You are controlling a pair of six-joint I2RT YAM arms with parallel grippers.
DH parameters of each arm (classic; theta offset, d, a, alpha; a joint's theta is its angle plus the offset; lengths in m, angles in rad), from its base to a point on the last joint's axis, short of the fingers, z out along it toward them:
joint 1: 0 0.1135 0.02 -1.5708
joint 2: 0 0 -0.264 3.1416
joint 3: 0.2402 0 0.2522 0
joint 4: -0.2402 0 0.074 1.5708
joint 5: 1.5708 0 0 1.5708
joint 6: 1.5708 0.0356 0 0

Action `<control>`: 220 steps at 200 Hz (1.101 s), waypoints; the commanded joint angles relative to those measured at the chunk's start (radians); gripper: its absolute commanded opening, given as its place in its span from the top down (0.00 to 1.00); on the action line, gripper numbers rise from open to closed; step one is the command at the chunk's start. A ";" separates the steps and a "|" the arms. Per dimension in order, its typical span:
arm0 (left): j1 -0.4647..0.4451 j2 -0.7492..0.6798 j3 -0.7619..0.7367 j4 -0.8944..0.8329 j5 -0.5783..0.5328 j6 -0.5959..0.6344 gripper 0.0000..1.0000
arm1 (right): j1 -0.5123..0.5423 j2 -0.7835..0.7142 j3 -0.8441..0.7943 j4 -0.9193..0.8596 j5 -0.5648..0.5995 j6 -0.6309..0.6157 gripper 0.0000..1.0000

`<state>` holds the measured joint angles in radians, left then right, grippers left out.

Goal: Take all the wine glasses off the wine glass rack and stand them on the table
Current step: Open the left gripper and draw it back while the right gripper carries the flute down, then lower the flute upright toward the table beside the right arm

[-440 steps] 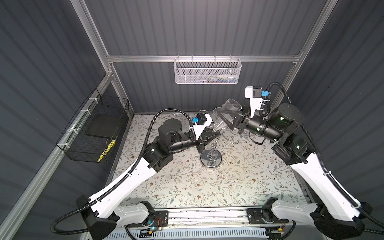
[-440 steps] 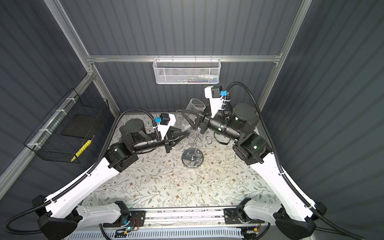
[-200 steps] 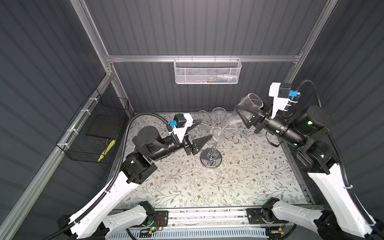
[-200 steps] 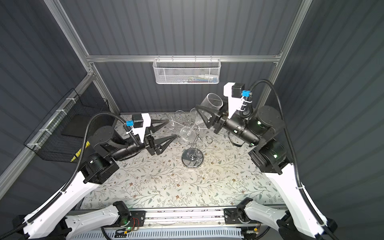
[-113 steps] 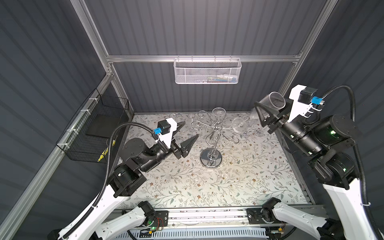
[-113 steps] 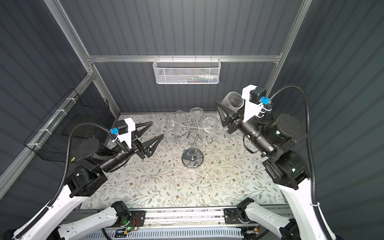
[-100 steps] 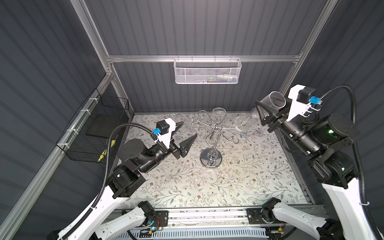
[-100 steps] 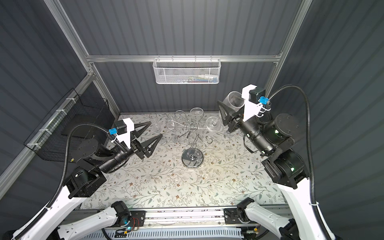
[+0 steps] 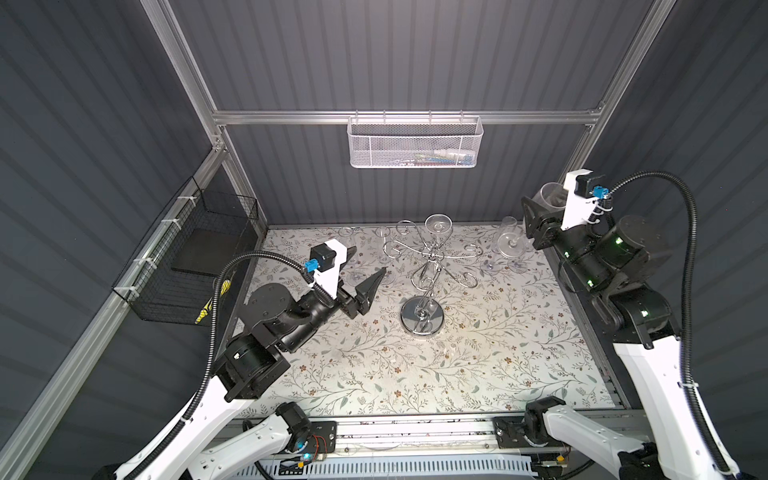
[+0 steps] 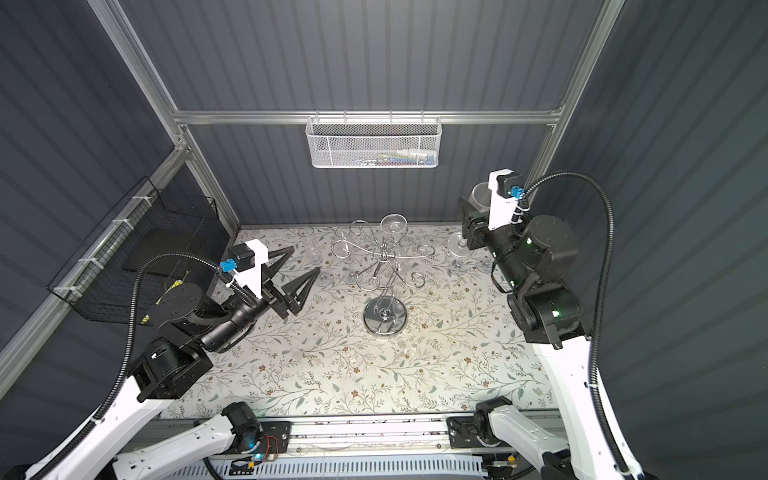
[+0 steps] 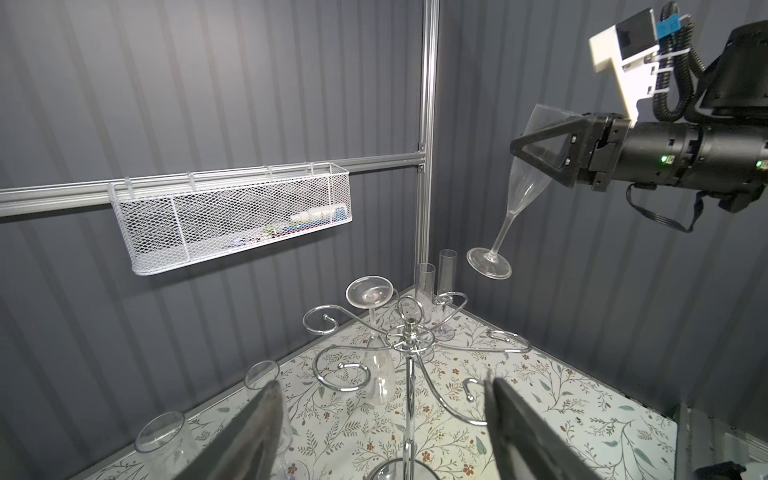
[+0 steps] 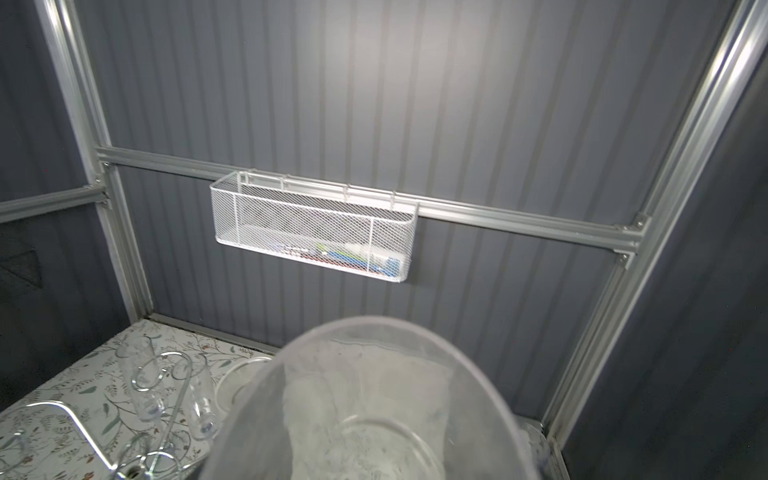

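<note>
A clear wine glass [image 11: 524,183] hangs in the air at the back right, tilted, with its foot [image 9: 509,248] lowest. My right gripper [image 11: 528,149] is shut on its bowl, well clear of the wine glass rack [image 9: 432,253]. In the right wrist view the glass [image 12: 374,399] fills the lower part and hides the fingers. The chrome rack stands mid-table on its round base [image 10: 385,318] in both top views. Another glass hangs upside down on a back arm, foot [image 9: 438,223] up. My left gripper [image 9: 368,261] is open and empty, left of the rack [image 11: 409,332].
Clear glasses stand on the floral table cover at the back left [image 11: 262,376] and back right [image 11: 424,286]. A white mesh basket [image 9: 415,145] hangs on the back wall. A black wire basket [image 9: 195,257] hangs on the left wall.
My right arm has carried the glass away from the rack to the back right. My left arm has pulled back leftward from the rack stem, jaws open.
</note>
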<state>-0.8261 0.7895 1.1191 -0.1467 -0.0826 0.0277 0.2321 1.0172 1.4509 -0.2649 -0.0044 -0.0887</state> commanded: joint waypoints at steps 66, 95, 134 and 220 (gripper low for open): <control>-0.005 0.001 -0.034 0.054 -0.114 0.011 0.21 | -0.120 0.052 -0.271 0.345 -0.102 0.024 0.56; -0.005 -0.001 -0.045 0.077 -0.163 0.010 0.21 | -0.122 0.095 -0.337 0.423 -0.119 0.015 0.57; -0.005 -0.001 -0.058 0.091 -0.224 0.009 0.21 | -0.122 0.208 -0.431 0.567 -0.151 0.024 0.57; -0.004 0.040 -0.058 0.125 -0.287 0.008 0.21 | -0.119 0.444 -0.509 0.806 -0.183 0.040 0.57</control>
<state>-0.8261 0.8173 1.0595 -0.0586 -0.3340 0.0315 0.1139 1.4174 0.9581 0.3943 -0.1631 -0.0563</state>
